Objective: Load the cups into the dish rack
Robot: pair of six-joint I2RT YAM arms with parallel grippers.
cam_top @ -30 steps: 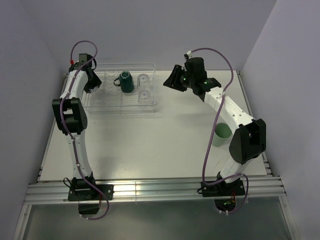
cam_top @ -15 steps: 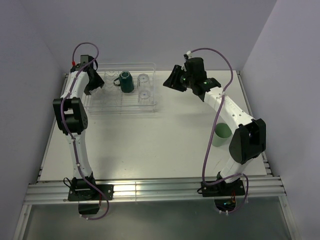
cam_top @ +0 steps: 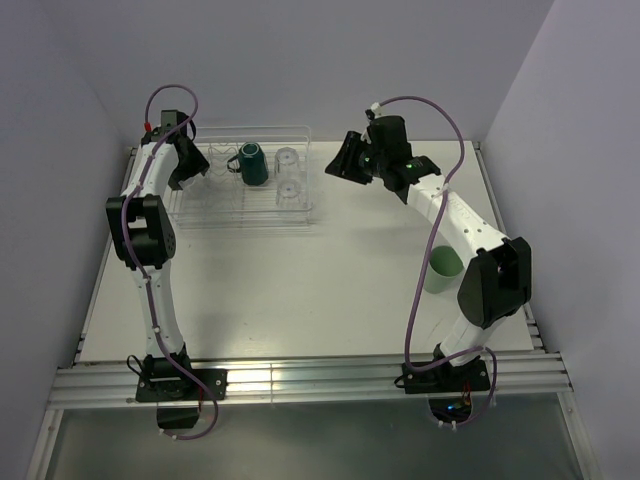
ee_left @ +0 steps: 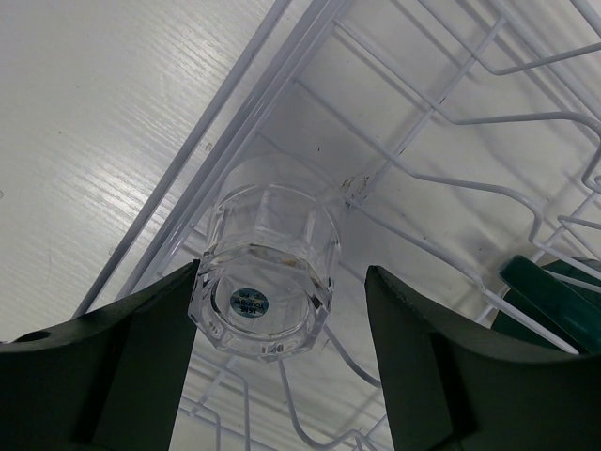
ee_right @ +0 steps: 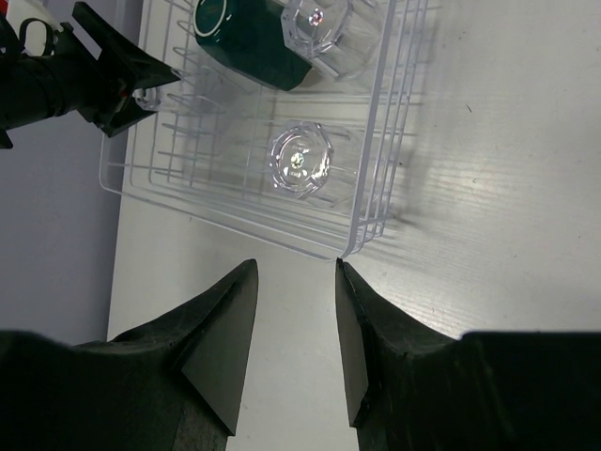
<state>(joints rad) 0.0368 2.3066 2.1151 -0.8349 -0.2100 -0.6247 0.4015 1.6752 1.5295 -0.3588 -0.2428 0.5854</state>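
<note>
Pale mint cup [cam_top: 441, 268] stands upright on the bench [cam_top: 300, 290] beside the right arm's elbow, to the right of the right pincer [ee_right: 295, 268], which hangs spread and empty near the dish rack [cam_top: 243, 224]; left pincer [ee_left: 282, 274], spread, straddles a glass tumbler [ee_left: 268, 291] inverted in the rack

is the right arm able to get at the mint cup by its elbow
Probably, though awkwardly: the mint cup stands uncovered, but tight beside that arm's own elbow, while the open, empty right gripper sits far off near the dish rack.
</note>
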